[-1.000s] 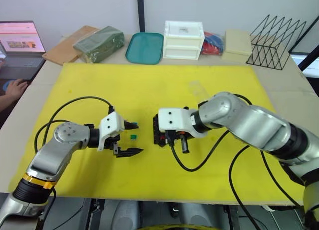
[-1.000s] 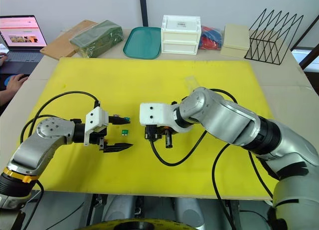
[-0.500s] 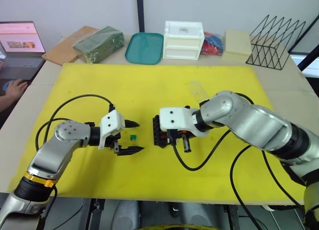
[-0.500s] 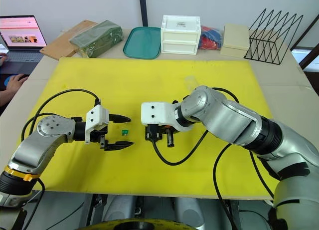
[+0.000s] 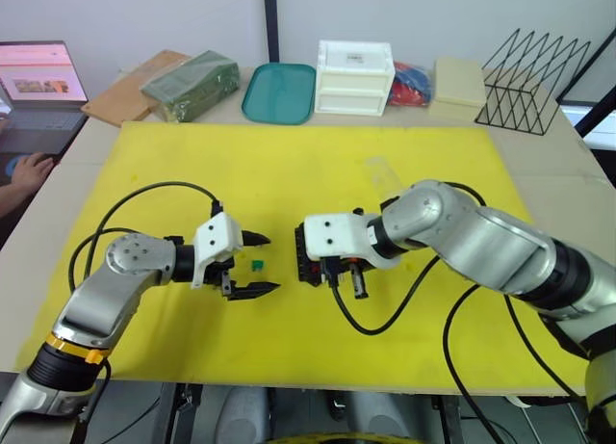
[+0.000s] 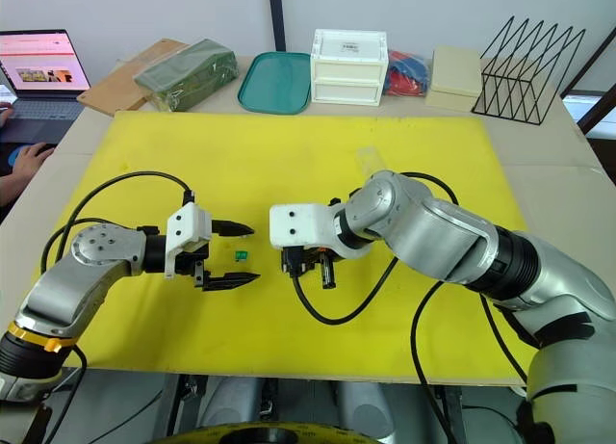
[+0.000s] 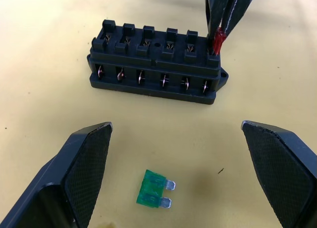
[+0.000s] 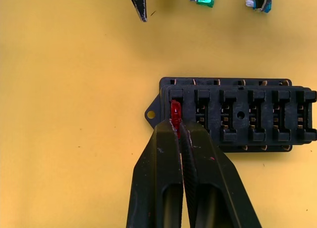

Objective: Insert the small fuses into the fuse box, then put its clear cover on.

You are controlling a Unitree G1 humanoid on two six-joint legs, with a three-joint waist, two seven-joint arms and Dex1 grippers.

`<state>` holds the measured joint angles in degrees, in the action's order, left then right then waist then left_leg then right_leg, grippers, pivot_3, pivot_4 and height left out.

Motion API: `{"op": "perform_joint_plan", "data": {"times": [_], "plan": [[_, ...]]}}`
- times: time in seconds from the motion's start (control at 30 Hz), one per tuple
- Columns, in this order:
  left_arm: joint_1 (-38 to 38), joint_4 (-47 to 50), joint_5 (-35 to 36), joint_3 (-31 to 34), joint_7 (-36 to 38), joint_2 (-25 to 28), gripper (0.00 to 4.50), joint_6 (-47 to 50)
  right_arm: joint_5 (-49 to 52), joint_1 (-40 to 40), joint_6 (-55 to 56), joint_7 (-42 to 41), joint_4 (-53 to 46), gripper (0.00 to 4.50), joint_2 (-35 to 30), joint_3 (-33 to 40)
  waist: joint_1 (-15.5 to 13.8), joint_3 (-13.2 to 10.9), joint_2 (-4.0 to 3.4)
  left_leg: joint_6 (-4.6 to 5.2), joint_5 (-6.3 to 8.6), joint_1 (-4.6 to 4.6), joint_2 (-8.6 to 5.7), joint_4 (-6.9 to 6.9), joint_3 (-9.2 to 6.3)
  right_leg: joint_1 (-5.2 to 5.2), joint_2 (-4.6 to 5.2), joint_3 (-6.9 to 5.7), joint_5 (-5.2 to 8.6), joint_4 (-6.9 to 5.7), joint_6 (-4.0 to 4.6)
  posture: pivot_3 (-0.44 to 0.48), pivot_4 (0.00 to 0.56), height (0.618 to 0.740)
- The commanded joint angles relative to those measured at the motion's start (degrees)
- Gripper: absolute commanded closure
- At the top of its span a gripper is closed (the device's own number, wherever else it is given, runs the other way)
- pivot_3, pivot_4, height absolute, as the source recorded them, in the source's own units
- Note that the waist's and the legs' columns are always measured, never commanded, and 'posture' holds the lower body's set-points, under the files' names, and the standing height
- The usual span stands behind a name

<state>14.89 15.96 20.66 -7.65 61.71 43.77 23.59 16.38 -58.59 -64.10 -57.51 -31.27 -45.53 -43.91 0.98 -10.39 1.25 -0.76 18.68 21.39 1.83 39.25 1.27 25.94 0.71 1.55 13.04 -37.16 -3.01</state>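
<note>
The black fuse box (image 5: 307, 255) lies mid-mat on the yellow mat (image 5: 289, 165). My right gripper (image 8: 176, 128) is shut on a red fuse (image 8: 175, 111), which stands in the end slot of one row of the fuse box (image 8: 247, 114). The other slots look empty. To the box's left my left gripper (image 5: 267, 263) is open, its fingers either side of a green fuse (image 7: 154, 188) lying flat on the mat. A teal fuse (image 8: 259, 5) lies against one left fingertip. The clear cover (image 5: 381, 172) shows faintly farther back on the mat.
Along the table's back stand a green bundle (image 5: 191, 83), a teal tray (image 5: 279, 92), a white drawer box (image 5: 354, 76), a beige box (image 5: 460, 81) and a black wire rack (image 5: 534, 83). A laptop (image 5: 38, 88) and a person's hand (image 5: 29, 169) are at far left.
My left gripper has edged slightly towards the fuse box, still open around the green fuse. The right gripper stays at the box's end slot with the red fuse, shifted only slightly.
</note>
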Motion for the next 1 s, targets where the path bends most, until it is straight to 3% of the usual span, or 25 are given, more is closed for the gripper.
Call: {"op": "perform_joint_plan", "data": {"times": [0.03,0.6,0.63,0.67,0.77,1.0], "plan": [[-0.1,2.0,0.5,0.7,-0.3,-0.1,0.00,0.2,-1.4,-0.6,0.4,-0.6,-0.6,4.46,-0.3,0.0,0.0,0.0,0.00,0.00,0.00,0.00,0.00,0.00,0.00,0.00,0.00,0.00,0.00,0.00,0.00,0.000,0.150,0.740],[0.0,2.7,0.8,1.0,-1.0,-0.2,0.00,1.2,-5.6,-0.5,1.8,-2.4,1.2,4.46,1.4,-2.4,0.1,0.0,0.00,0.00,0.00,-0.04,0.00,0.00,0.00,-0.01,-0.01,0.00,0.00,-0.03,0.00,0.000,0.150,0.740],[0.0,2.7,0.8,1.1,-1.0,-0.2,0.00,1.2,-5.4,-0.6,2.0,-2.7,1.1,3.99,1.5,-1.8,0.1,0.0,0.00,0.00,0.00,-0.04,0.00,0.00,0.00,-0.01,-0.01,0.00,0.00,-0.03,0.00,0.000,0.150,0.740],[-0.1,2.7,0.8,1.1,-1.0,-0.2,0.00,1.2,-5.2,-0.7,2.1,-2.9,1.0,3.87,1.5,-1.2,0.1,0.0,0.00,0.00,0.00,-0.03,0.00,0.00,0.00,-0.01,-0.01,0.00,0.00,-0.03,0.00,0.000,0.150,0.740],[0.0,2.7,0.7,1.1,-1.1,-0.2,0.00,1.2,-4.1,-1.4,1.3,-3.2,1.7,2.88,2.1,1.7,0.0,0.0,0.00,0.00,0.00,-0.02,0.00,0.00,0.00,0.00,0.00,0.00,0.00,-0.02,0.00,0.000,0.150,0.740],[1.0,1.1,0.4,1.1,-0.6,-0.3,0.00,0.4,1.6,1.4,1.9,-5.7,1.7,2.88,0.6,12.9,-0.1,0.0,0.00,0.00,0.00,0.00,0.00,0.00,0.01,0.00,0.00,-0.01,0.00,-0.02,0.00,0.000,0.150,0.740]]}}
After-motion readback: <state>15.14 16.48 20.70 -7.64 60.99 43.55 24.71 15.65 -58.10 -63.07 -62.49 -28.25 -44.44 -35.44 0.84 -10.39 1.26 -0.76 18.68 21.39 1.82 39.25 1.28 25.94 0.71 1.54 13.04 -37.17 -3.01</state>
